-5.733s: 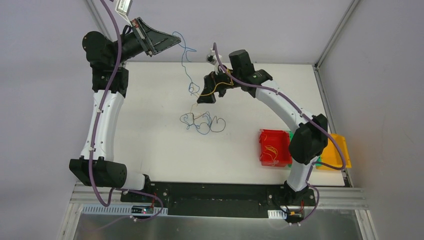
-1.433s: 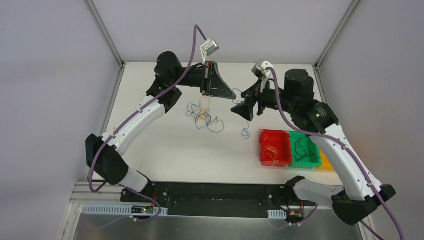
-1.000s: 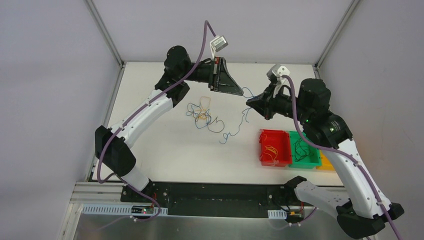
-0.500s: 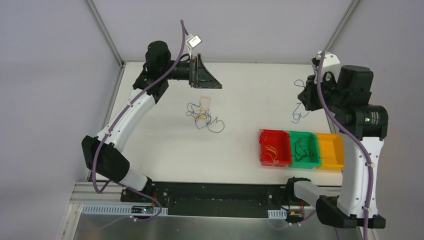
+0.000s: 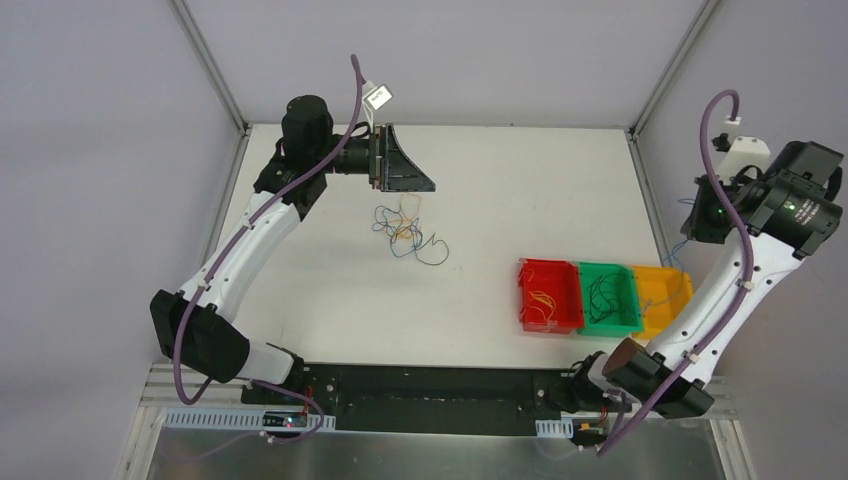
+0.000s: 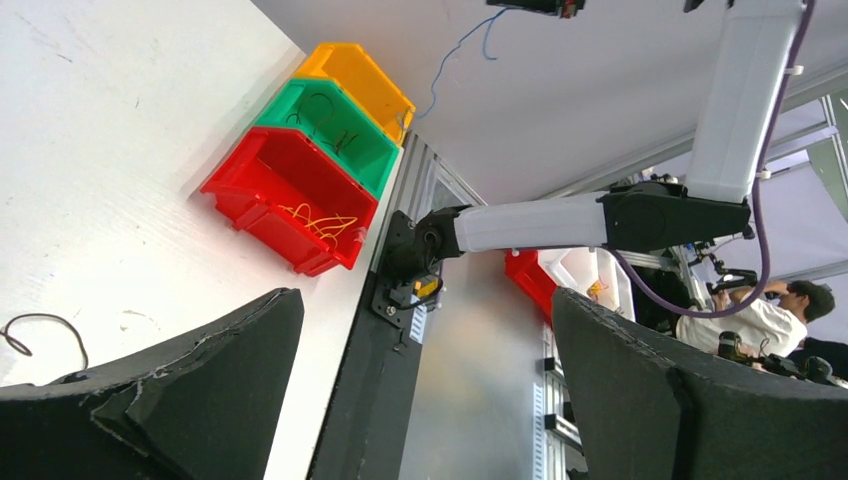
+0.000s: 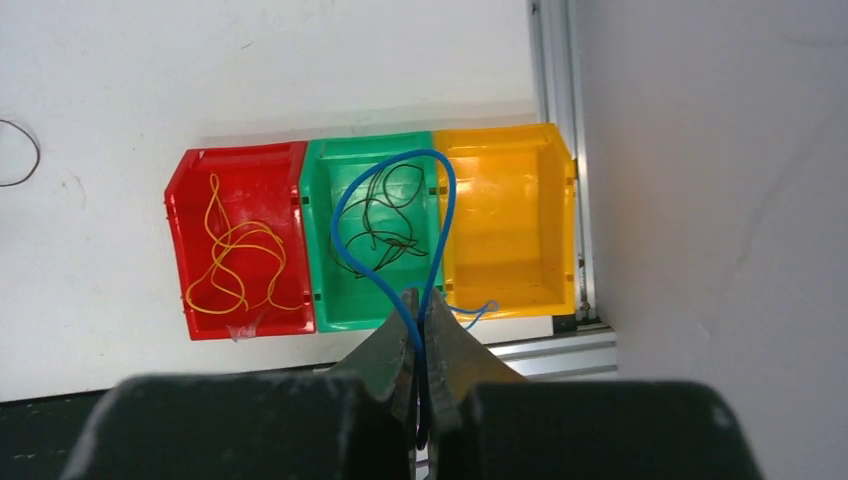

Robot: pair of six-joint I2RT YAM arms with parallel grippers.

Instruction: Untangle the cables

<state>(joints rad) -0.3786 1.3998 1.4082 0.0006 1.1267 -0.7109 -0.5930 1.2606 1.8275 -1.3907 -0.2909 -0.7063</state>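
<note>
Right tool (image 7: pixel 421 305) pinches a blue cable (image 7: pixel 441 210) looping above the row of bins (image 7: pixel 350 142); left tool (image 5: pixel 404 172) gapes wide and empty, well left of that row, over the tangled cables (image 5: pixel 405 232)

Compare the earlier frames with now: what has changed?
The right gripper pulled one blue cable from the tangle and carried it right, now holding it above the bins. The left gripper let go of it and stands open. The remaining tangle and bins stayed roughly put.
</note>
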